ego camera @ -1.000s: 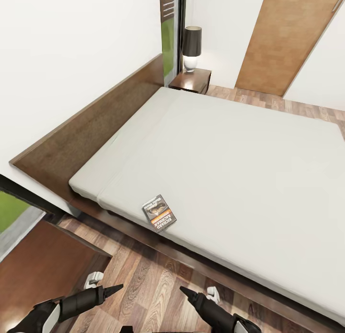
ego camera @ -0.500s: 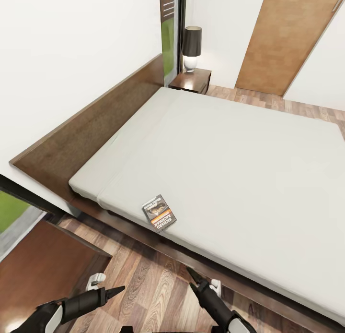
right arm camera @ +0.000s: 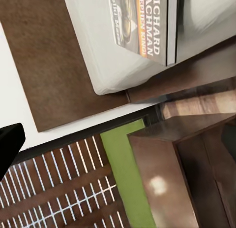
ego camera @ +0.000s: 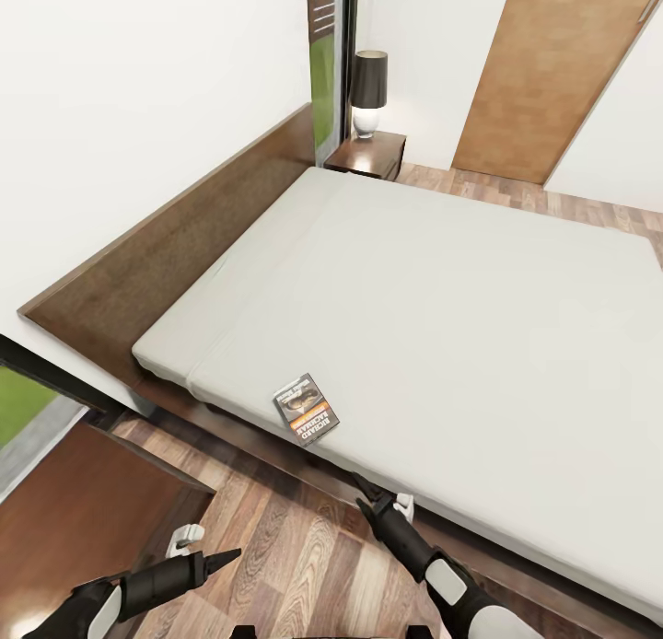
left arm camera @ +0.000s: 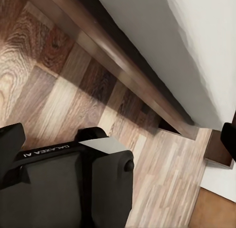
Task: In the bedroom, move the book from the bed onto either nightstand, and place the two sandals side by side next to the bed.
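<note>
Off-white bed [ego camera: 442, 298], small orange-banded book [ego camera: 306, 409] at its edge, right tool [ego camera: 362, 492] near

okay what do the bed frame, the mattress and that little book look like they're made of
The bed frame looks like dark brown wood with a smooth, slightly glossy finish; faint grain shows on the headboard. The mattress looks like matte off-white fabric, plain with soft rounded edges. The book appears to be a thin paperback with a printed cover, probably paper.

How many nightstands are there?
2. One nightstand stands at the far end of the headboard, with a lamp on it. The other nightstand is close by, at the near end, beside the left tool.
</note>
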